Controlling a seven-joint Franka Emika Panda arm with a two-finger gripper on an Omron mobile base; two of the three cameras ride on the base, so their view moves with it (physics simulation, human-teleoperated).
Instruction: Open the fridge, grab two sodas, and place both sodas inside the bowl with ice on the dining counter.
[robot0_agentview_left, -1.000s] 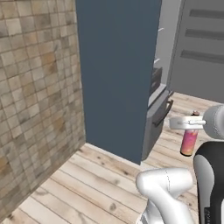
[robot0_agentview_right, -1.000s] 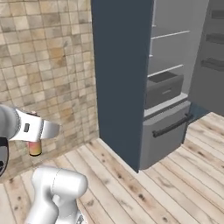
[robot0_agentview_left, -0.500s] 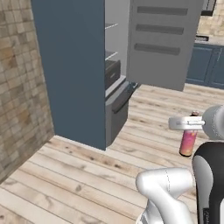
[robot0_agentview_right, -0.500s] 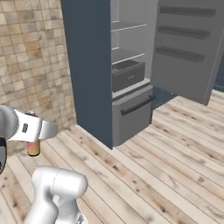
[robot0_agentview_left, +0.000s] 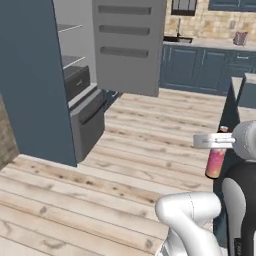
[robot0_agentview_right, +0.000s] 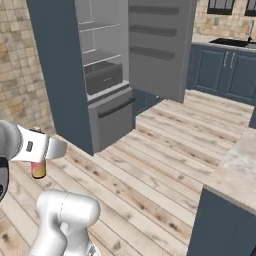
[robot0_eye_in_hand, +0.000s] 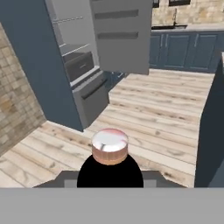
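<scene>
Gripping pink-orange soda bottle, claw closed around its neck

Wooden plank floor, blue cabinets

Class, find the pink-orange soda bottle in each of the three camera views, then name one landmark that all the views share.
Left base view: the pink-orange soda bottle hangs at the right, below the gripper.
Right base view: it sits at the far left edge, under the white arm.
Hand view: bottom centre, seen cap-on.
Shared landmark: the open fridge, with its grey door swung wide.
</scene>
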